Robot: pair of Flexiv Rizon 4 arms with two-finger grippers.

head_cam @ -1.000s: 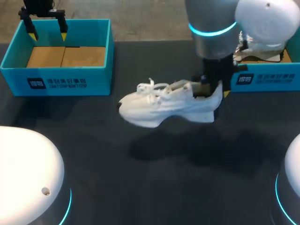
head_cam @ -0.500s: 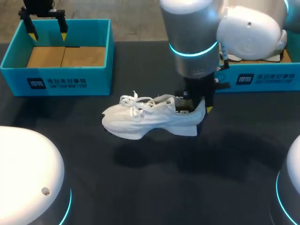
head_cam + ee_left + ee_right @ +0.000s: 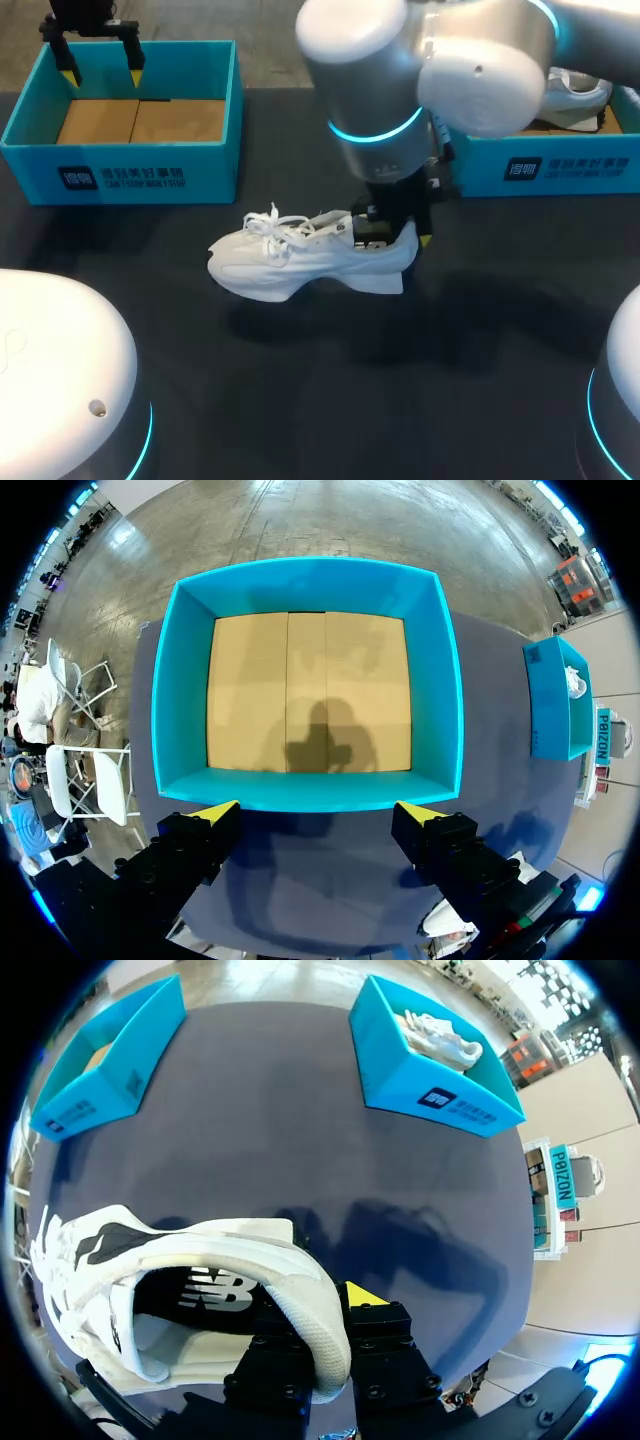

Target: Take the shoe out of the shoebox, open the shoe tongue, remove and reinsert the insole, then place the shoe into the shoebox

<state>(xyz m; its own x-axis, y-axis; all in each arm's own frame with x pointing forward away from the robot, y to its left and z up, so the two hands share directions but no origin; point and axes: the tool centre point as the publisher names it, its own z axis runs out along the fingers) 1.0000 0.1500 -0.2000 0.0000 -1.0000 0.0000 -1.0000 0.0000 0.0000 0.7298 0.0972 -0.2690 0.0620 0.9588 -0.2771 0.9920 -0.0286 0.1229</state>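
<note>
A white sneaker (image 3: pixel 300 262) hangs a little above the dark table near the middle, toe to the left. My right gripper (image 3: pixel 400 235) is shut on its heel. In the right wrist view the heel collar of the sneaker (image 3: pixel 200 1270) is pinched between the fingers of the right gripper (image 3: pixel 320 1330), and one yellow tip shows beside it. My left gripper (image 3: pixel 100 60) stands open over the far wall of the left blue shoebox (image 3: pixel 120 178). The left wrist view shows the left gripper (image 3: pixel 315 810) wide apart above that shoebox (image 3: pixel 310 790), which holds only a cardboard floor.
A second blue shoebox (image 3: pixel 560 165) at the back right holds another white shoe (image 3: pixel 575 90); the right wrist view shows that box (image 3: pixel 430 1080) ahead of the gripper. Bare dark tabletop (image 3: pixel 350 400) lies in front of the sneaker.
My right arm has carried the sneaker leftward from beside the right shoebox toward the table's middle. The left arm has not moved.
</note>
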